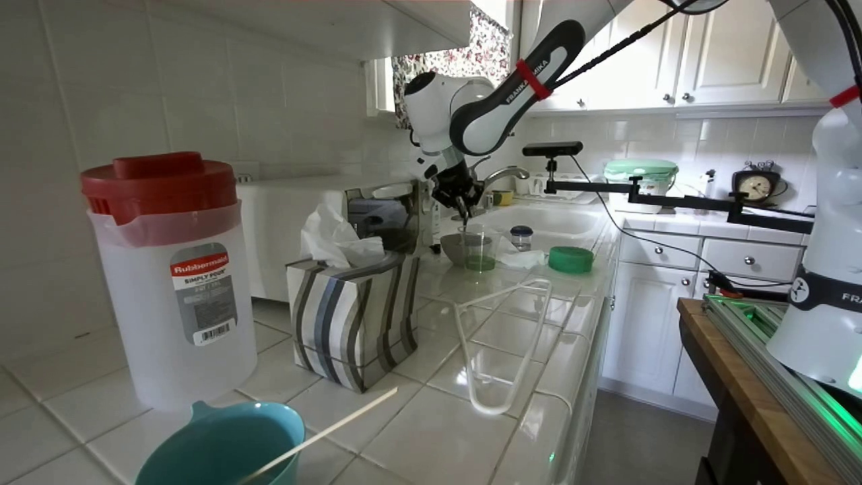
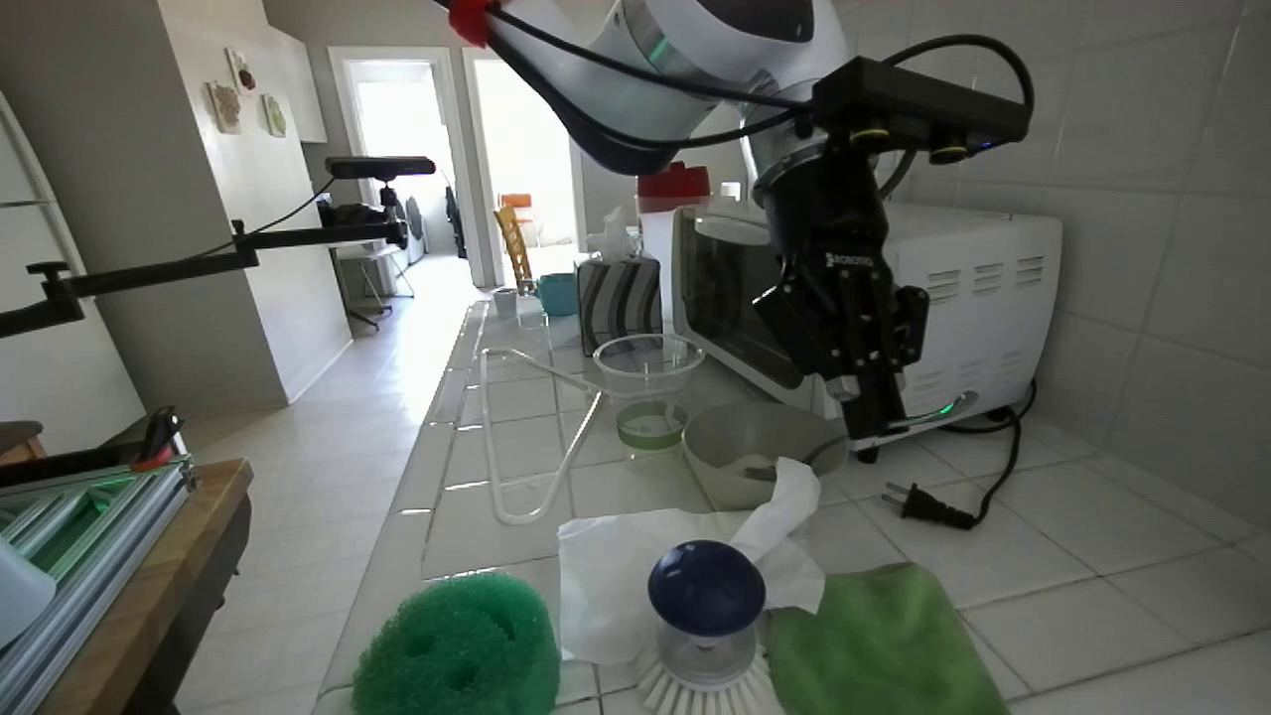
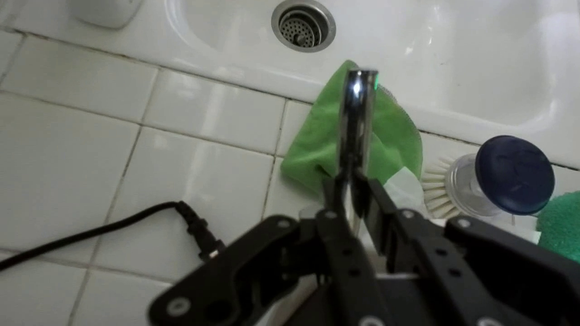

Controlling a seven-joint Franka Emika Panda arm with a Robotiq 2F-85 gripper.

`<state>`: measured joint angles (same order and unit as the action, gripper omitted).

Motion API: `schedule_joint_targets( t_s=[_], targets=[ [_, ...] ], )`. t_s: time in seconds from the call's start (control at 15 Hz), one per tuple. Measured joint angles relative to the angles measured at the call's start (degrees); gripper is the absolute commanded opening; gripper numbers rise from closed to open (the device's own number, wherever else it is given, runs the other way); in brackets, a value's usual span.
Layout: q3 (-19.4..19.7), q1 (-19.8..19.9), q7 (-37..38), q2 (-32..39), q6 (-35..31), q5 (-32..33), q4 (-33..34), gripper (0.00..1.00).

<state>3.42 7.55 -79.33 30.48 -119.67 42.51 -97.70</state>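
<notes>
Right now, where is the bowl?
In an exterior view, the bowl stands right of centre, with the clear container on its left and the gripper on its right.

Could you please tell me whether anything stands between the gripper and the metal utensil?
Nothing visible does: the gripper is closed directly on the metal utensil. The green cloth shows behind the utensil in the wrist view, not between the two.
</notes>
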Motion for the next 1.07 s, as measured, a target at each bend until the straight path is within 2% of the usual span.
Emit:
schedule_joint_targets(
  t_s=[0.6, 1.07],
  targets=[
    [0.0, 0.6, 0.0, 0.0, -2.7, -5.4, -0.1, 0.05],
    [0.0, 1.3, -0.1, -0.2, -4.8, -7.1, -0.7, 0.05]
  ],
)
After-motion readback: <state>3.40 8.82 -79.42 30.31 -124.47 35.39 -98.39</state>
